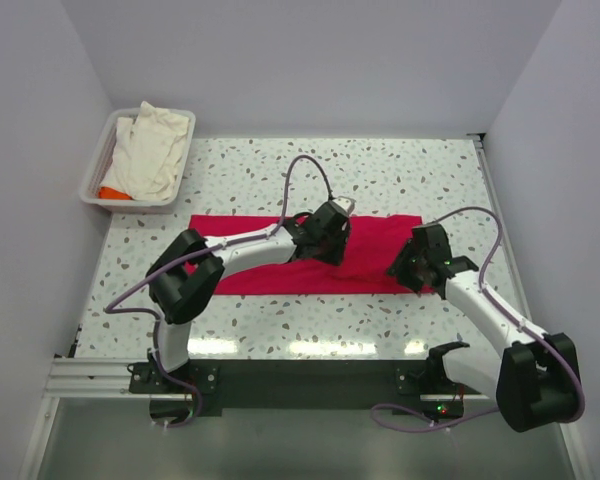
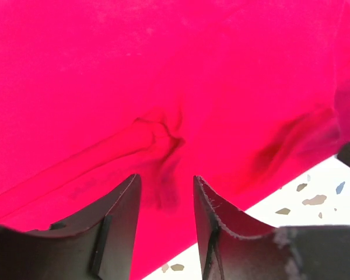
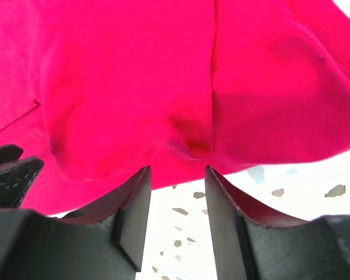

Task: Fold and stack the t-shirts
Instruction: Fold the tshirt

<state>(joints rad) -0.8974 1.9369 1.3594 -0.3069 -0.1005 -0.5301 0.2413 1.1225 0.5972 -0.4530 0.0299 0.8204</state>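
Observation:
The crimson-red t-shirt (image 1: 370, 255) lies folded into a long flat strip across the middle of the table. My left gripper (image 1: 332, 248) is open, low over the strip's middle; in the left wrist view its tips (image 2: 166, 178) straddle a small wrinkle in the red cloth (image 2: 163, 70). My right gripper (image 1: 405, 268) is open at the strip's right end; in the right wrist view its tips (image 3: 177, 169) sit at the near edge of the red cloth (image 3: 134, 70), with bare table between the fingers. The cream-white t-shirt (image 1: 155, 150) and a bit of orange fabric (image 1: 113, 192) lie in the tray.
A white plastic tray (image 1: 130, 203) stands at the back left corner of the speckled table (image 1: 400, 170). Walls close in on the left, back and right. The arm bases and a metal rail (image 1: 90, 375) line the near edge.

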